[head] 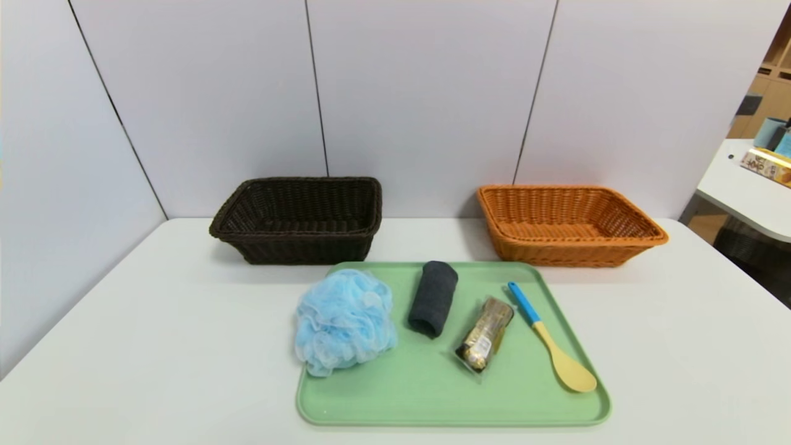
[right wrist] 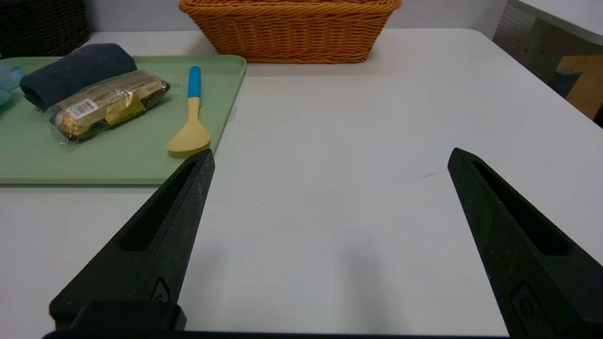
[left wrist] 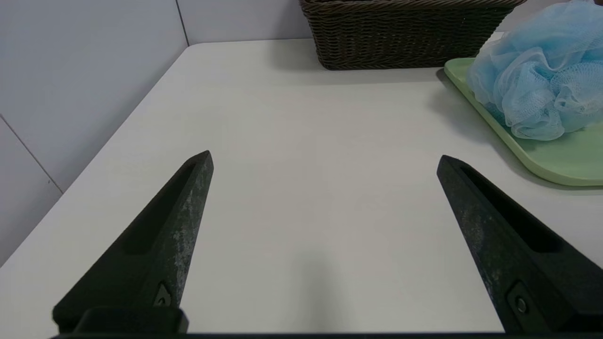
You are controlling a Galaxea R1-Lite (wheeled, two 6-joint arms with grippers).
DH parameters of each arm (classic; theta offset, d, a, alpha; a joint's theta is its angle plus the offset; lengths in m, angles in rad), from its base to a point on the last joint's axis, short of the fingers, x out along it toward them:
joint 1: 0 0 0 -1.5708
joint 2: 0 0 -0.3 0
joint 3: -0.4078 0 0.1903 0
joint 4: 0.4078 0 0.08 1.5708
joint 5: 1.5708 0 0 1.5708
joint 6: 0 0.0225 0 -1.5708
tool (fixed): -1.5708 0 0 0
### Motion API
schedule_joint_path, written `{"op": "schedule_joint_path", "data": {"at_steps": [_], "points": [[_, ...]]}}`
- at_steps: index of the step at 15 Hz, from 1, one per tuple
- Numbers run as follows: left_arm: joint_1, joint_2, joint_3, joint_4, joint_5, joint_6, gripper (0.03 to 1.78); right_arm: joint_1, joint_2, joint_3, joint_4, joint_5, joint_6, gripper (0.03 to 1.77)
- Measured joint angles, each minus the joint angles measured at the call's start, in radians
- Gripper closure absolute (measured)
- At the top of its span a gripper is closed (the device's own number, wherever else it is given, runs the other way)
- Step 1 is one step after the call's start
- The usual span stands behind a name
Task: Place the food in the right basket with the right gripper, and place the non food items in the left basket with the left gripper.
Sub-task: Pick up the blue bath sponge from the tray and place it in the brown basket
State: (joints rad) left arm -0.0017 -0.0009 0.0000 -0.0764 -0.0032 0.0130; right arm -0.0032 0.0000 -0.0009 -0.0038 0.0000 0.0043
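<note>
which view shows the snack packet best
The right wrist view: the snack packet lies close there, with its barcode label and golden contents plain. The head view shows the packet smaller, on the green tray. The left wrist view does not show it.

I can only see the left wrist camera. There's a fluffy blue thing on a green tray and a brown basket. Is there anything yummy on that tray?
Observer: Yes, a snack packet lies on the green tray, between a rolled grey cloth and a spoon.
Operator: Where does the snack go?
Observer: An orange basket stands behind the tray, to the right of your brown basket.
Operator: Is the other claw holding something?
Observer: No, the right gripper is open over bare table, beside the tray, like your left gripper.
</note>
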Motion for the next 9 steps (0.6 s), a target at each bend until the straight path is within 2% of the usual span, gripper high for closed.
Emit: {"op": "schedule_joint_path", "data": {"at_steps": [9], "points": [[0.0,0.0,0.0,-0.001,0.0,0.011,0.12,0.0,0.0,0.001,-0.003,-0.007,0.014,0.09]]}}
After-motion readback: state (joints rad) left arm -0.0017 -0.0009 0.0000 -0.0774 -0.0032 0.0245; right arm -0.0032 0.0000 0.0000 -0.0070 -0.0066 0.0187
